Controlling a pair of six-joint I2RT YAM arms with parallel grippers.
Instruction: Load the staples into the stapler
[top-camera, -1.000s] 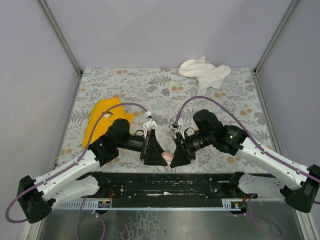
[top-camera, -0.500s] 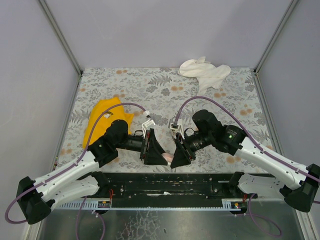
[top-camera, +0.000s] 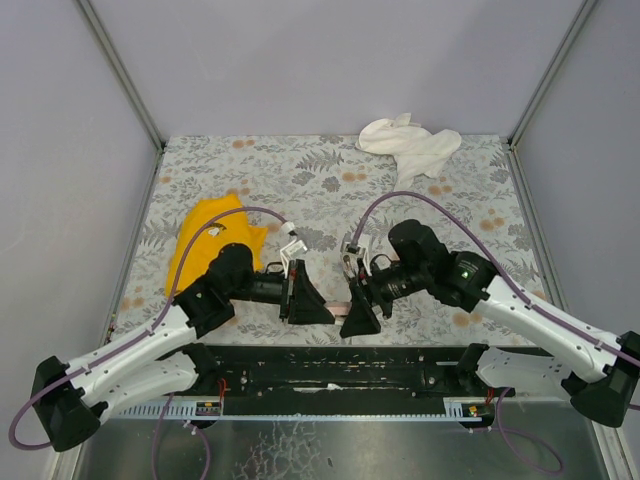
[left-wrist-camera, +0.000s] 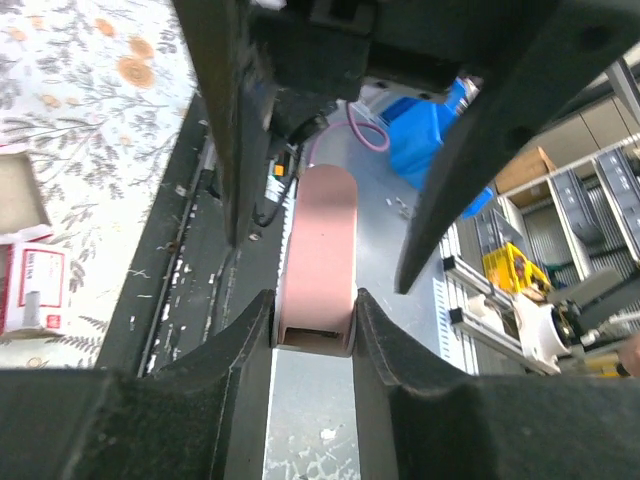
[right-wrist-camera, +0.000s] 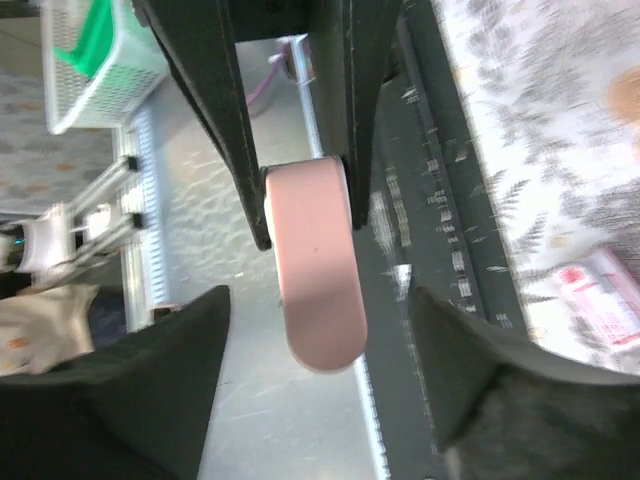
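Note:
The pink stapler (left-wrist-camera: 317, 255) hangs in the air over the table's near edge. My left gripper (left-wrist-camera: 313, 305) is shut on its square end, one finger pressed to each side. In the right wrist view the stapler's (right-wrist-camera: 312, 265) rounded end points between the spread fingers of my right gripper (right-wrist-camera: 320, 300), which is open and not touching it. From above, the two grippers (top-camera: 318, 305) (top-camera: 352, 318) face each other tip to tip. The dark-red staples box (left-wrist-camera: 32, 290) lies on the table beside its empty-looking tray (left-wrist-camera: 20, 190). No staple strips show.
A yellow cloth (top-camera: 205, 235) lies behind the left arm and a white cloth (top-camera: 410, 145) is at the back right. The black mounting rail (top-camera: 330, 365) runs along the near edge, under the grippers. Grey walls close in the sides.
The left gripper has shut on the stapler and the right gripper has opened and let go of it. Both grippers are in nearly the same place as before.

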